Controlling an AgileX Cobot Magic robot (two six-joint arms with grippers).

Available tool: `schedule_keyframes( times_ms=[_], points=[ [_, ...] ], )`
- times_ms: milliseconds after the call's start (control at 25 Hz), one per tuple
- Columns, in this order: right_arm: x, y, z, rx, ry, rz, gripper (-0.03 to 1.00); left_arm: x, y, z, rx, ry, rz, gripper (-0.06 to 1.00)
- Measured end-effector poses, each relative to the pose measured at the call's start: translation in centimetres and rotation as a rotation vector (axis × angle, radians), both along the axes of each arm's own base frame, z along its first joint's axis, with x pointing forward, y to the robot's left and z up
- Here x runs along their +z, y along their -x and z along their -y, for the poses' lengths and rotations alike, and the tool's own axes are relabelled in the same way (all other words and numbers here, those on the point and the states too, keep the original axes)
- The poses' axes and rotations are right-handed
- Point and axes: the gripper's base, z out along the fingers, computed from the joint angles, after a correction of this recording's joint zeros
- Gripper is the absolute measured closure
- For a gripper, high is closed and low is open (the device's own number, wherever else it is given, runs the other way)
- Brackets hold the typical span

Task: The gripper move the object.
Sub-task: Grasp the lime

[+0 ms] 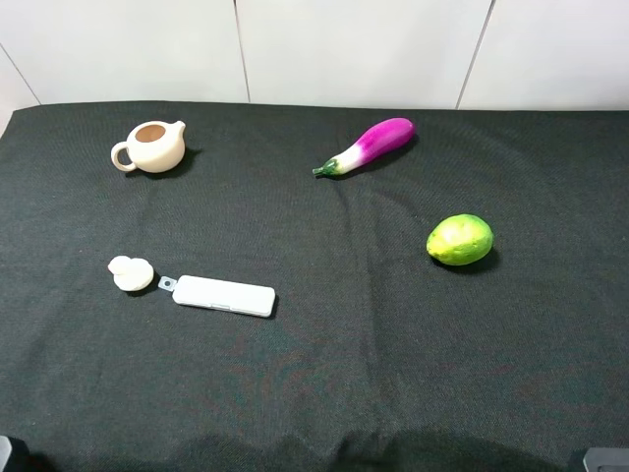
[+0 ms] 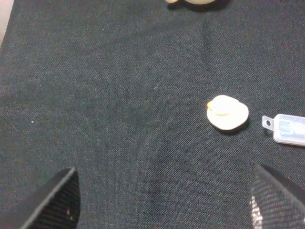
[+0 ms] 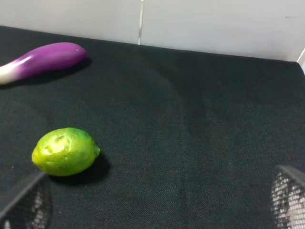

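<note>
The yellow-green lime (image 1: pixel 460 239) lies on the black cloth at the right of the table. In the right wrist view the lime (image 3: pixel 65 151) sits ahead of my right gripper (image 3: pixel 157 205), close to one finger (image 3: pixel 26 202) and apart from it. That gripper is open and empty. My left gripper (image 2: pixel 164 205) is open and empty too, its fingers (image 2: pixel 55 202) spread wide above bare cloth. In the exterior view only slivers of the arms show, at the bottom corners.
A purple-and-white eggplant (image 1: pixel 369 145) lies behind the lime, also in the right wrist view (image 3: pixel 40 60). A cream teapot (image 1: pixel 152 147) stands at the back left. A small white round piece (image 1: pixel 131 272) and a white flat case (image 1: pixel 224 295) lie at the front left.
</note>
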Motion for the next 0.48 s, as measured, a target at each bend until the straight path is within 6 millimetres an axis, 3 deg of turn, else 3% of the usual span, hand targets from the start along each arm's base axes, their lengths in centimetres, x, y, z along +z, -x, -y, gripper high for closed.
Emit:
schedule_keyframes(
  times_ms=[280,480],
  points=[
    [0.0,-0.2,0.0,0.0,0.001,-0.013,0.27,0.0,0.0,0.0,0.0,0.0,0.0,0.18],
    [0.5,-2.4,-0.3,0.015,-0.022,-0.128,0.27,0.0,0.0,0.0,0.0,0.0,0.0,0.18]
  ],
)
